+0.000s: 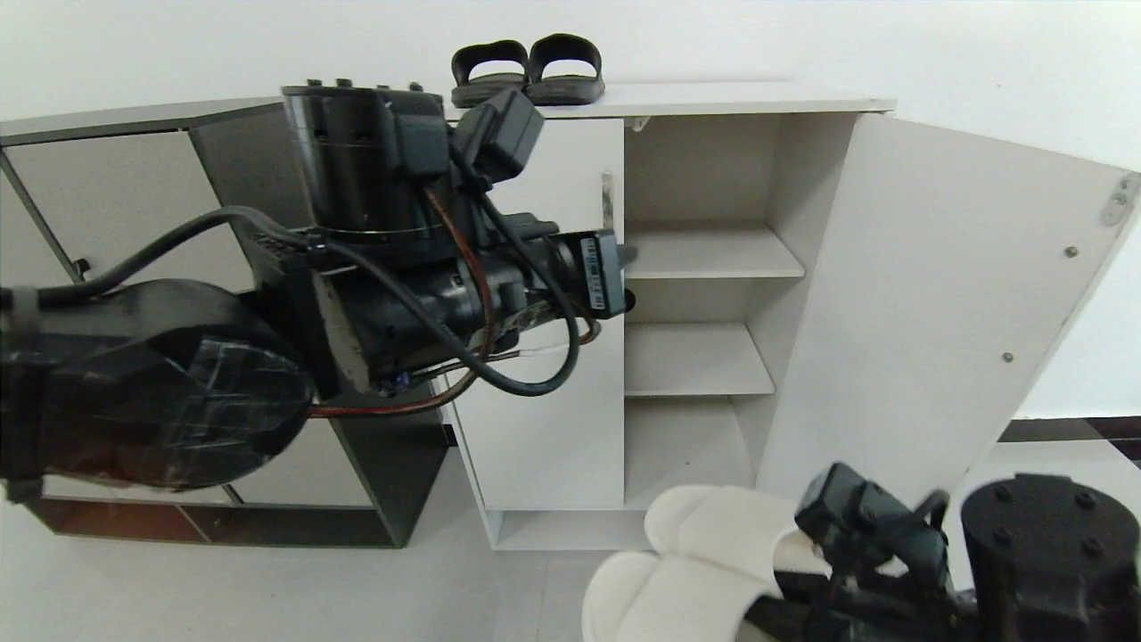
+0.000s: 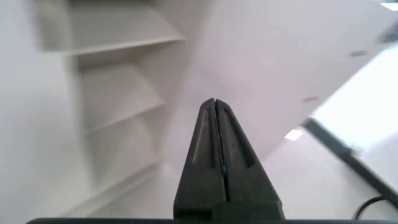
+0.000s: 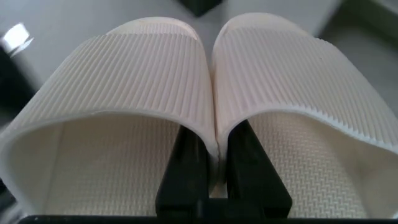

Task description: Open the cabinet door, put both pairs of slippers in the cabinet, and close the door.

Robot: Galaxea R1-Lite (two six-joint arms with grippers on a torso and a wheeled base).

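Firmly in right tool (image 3: 214,152), white slippers (image 3: 140,71) side by side; left tool (image 2: 215,107) closed, empty.

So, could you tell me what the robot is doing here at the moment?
The door of the cabinet stands open. The right gripper is shut on the white slippers, pinching their inner edges together, low in front of the open compartment. The left gripper is shut and holds nothing, up beside the open compartment. The black slippers sit on top of the cabinet, so neither pair is inside yet.
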